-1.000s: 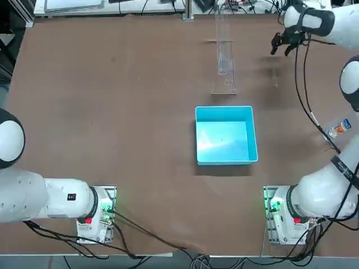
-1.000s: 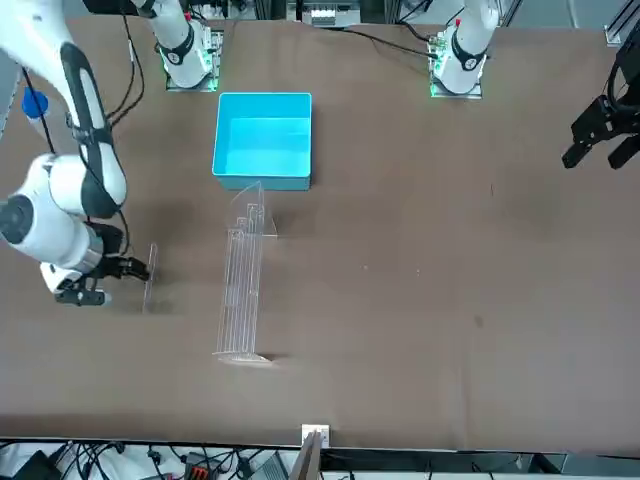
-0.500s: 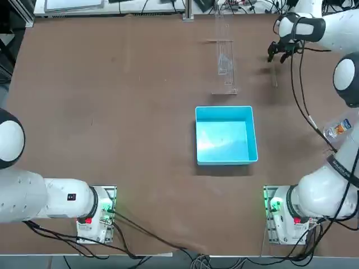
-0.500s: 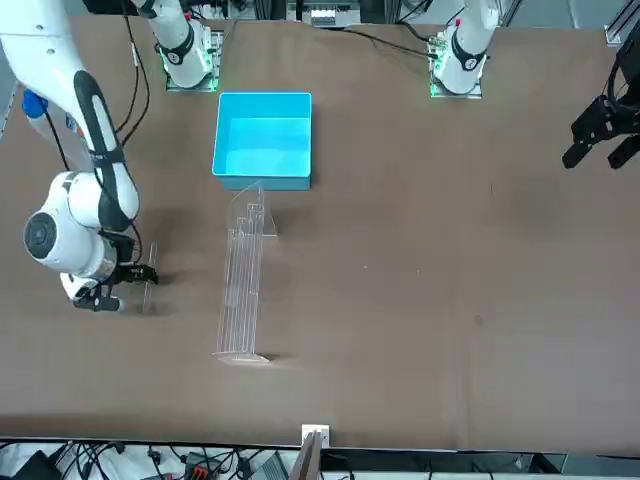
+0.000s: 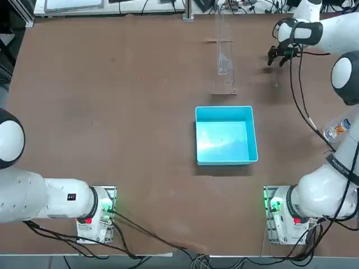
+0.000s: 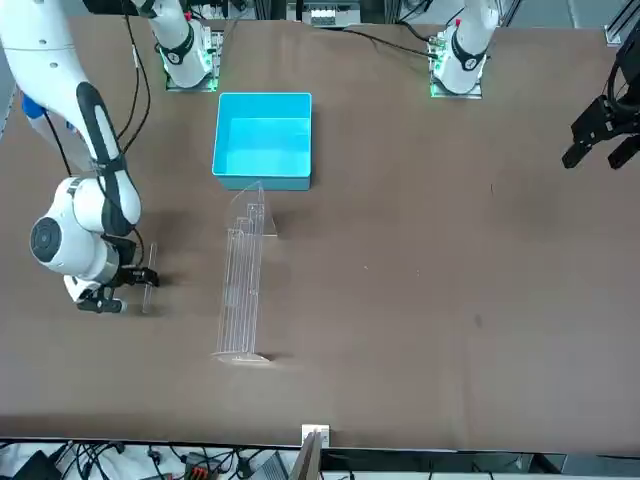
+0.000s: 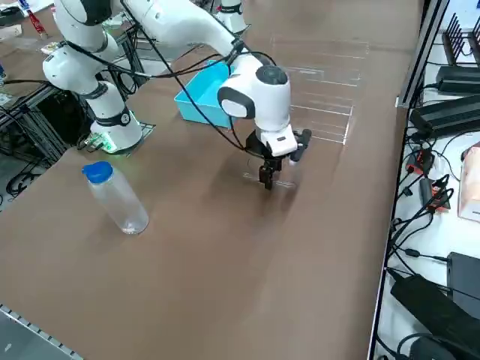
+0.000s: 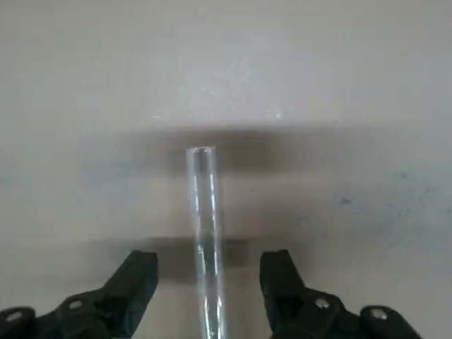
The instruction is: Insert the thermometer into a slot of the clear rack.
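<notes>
The brown table (image 5: 140, 112) extends past the work zone on all sides. Its far edge, as seen from the robot's base, runs beyond the clear rack (image 6: 241, 300) and adjoins a white surface (image 7: 442, 232) carrying black cables and dark devices. In the front view, a strip of bare table separates the rack from this edge. A wider bare stretch lies on the rack's left side.

The right hand (image 8: 210, 263) is located over the far right part of the table, on the right side of the rack and apart from it. The hand is released: its two fingers stand apart, one on each side of the thermometer (image 8: 207, 236). A gap shows between the rod and each finger. The rod's end projects past the fingertips. The thermometer is outside the rack, with its long axis roughly parallel to the rack's. Bare table lies between the two.

The rack's long axis runs from near the blue bin (image 5: 226, 137) toward the far edge. The bin is located on the robot's side of the rack, close to the rack's nearer end; in the front view, the two overlap. The clear bottle (image 7: 120, 199), with a blue cap, is located on the table at the right arm's outer side. Black cables (image 5: 300, 103) hang in loops along the right arm, between the bin and the bottle in the top view.
</notes>
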